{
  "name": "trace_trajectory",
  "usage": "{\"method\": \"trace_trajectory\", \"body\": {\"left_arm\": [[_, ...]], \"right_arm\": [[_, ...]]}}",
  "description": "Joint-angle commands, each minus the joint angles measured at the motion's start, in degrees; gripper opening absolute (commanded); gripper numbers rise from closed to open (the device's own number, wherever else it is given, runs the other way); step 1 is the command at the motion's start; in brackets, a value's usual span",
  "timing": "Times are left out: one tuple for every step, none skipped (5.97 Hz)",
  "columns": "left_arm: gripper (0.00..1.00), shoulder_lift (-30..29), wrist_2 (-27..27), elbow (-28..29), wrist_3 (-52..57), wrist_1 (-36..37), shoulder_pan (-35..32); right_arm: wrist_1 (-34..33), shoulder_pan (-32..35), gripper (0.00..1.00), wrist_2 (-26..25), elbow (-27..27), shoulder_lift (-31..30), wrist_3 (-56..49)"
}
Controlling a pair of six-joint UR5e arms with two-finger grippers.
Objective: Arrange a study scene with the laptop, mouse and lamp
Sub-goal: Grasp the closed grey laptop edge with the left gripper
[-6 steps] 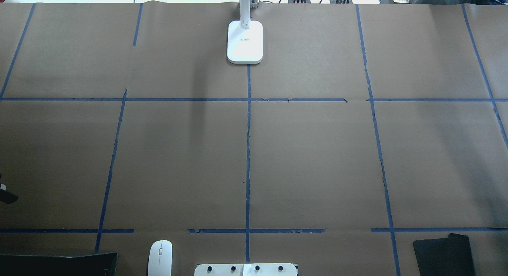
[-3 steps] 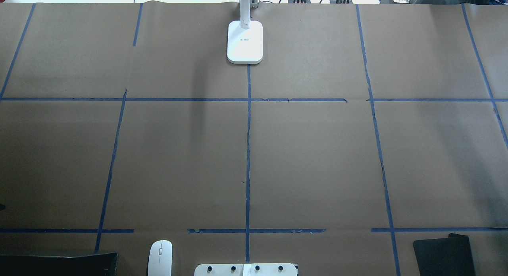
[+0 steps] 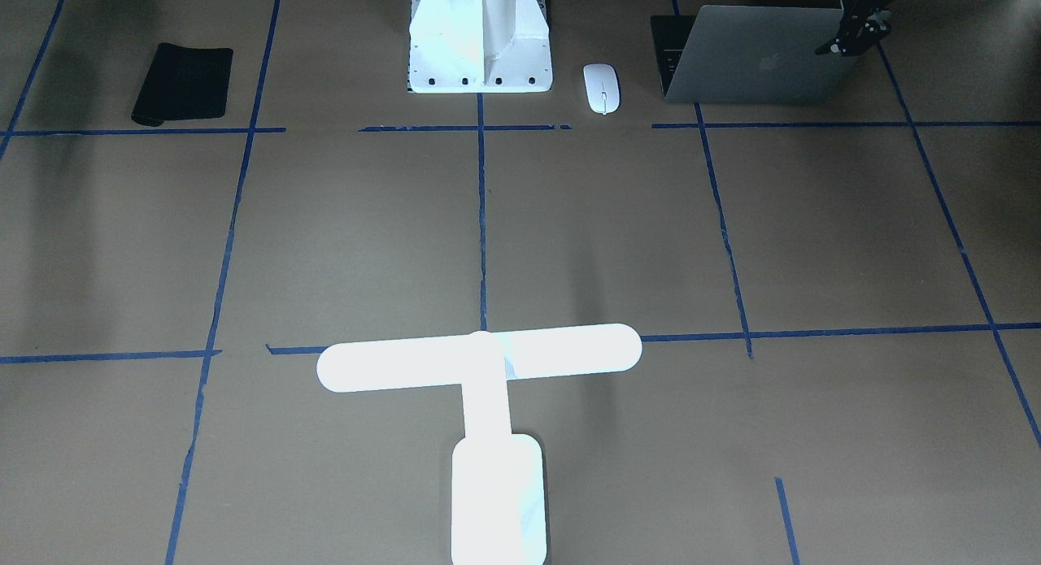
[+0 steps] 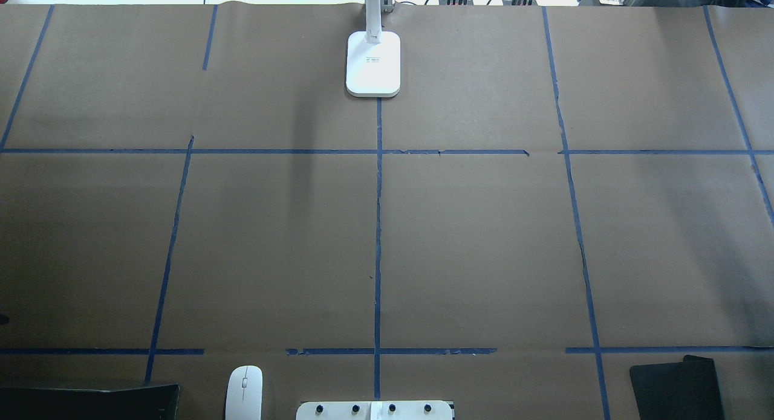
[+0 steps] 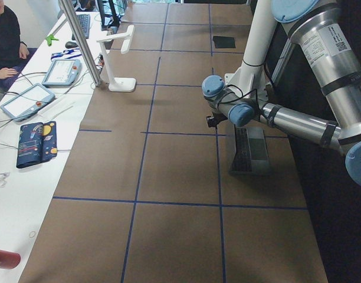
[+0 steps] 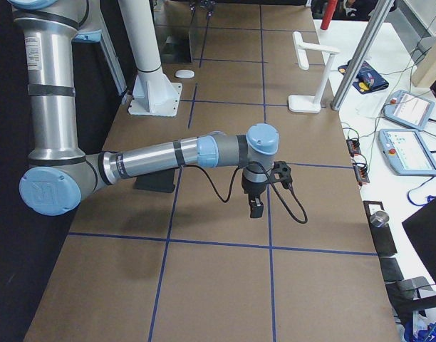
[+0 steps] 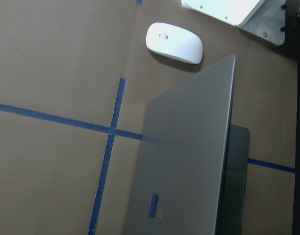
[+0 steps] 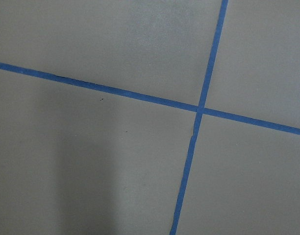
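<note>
Four things lay seemingly unarranged: slim grey metal laptop point(image 3: 748, 61) at 1 o'clock in the front-facing view, flat white oval mouse point(image 3: 602, 88) beside it, white T-shaped lamp point(image 3: 480, 370) at 6, black mouse pad. Left tool point(image 3: 850, 32) hung by the lid, right tool point(image 6: 255, 208) well apart; both were spread.

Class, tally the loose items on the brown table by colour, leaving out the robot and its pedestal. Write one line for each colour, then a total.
White: 2, the lamp and the mouse
Grey: 1, the laptop
Black: 1, the mouse pad
Total: 4
</note>
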Motion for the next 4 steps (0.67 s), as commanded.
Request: {"method": "trace_trajectory", "body": {"left_arm": [[1.0,-0.1,0.5,0.4,-0.3,0.5,1.4],[0.97,-0.1,1.8,0.6,-0.5,0.5,1.9],[0.87,-0.2,1.8,0.9,-0.5,0.5,2.2],[0.72,-0.2,1.9,0.9,-0.5,0.5,2.4]], "right_arm": [[-0.1,0.0,1.0,0.0,-0.1,0.0,0.0],[0.0,0.0,1.0,0.0,-0.1,0.0,0.0],[0.0,0.0,1.0,0.0,-0.1,0.0,0.0],[0.0,0.0,1.0,0.0,-0.1,0.0,0.0]]}}
